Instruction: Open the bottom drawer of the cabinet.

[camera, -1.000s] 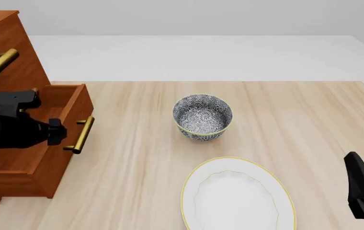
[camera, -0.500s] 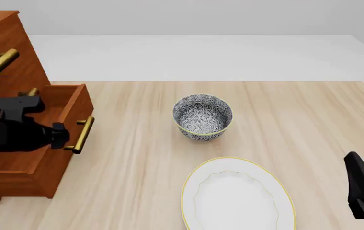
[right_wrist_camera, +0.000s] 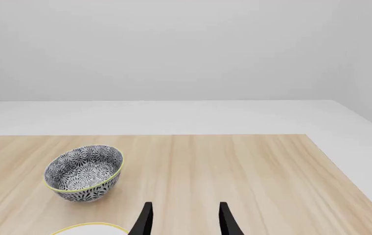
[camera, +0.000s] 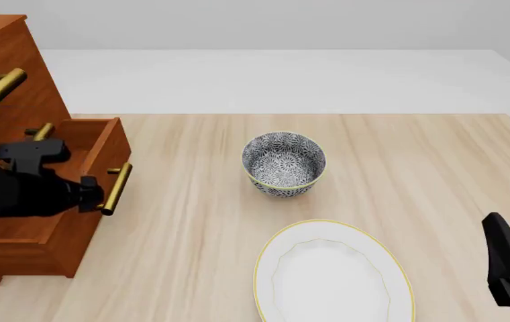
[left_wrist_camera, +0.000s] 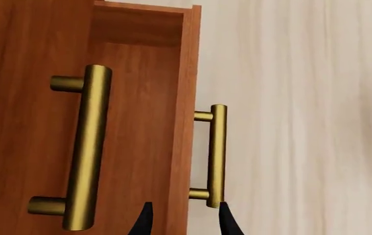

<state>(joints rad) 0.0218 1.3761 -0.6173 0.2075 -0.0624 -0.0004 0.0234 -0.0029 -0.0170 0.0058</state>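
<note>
one bottom drawer (camera: 67, 201) stands open

Front view: the cabinet (camera: 9, 74) runs off at nine o'clock, the left arm masking part of the bottom drawer (camera: 76, 221). The plate (camera: 327, 275) is clipped at six o'clock. Both wrist views show only the tips of the fingers (left_wrist_camera: 224, 220), so grip unclear.

Place: simulated tabletop scene, bare and render-clean
Signs: pale wood table (camera: 434, 168), blank grey backdrop, flat light
Furnishings: cabinet (camera: 9, 87), bowl (camera: 283, 163), plate (camera: 331, 278)
</note>
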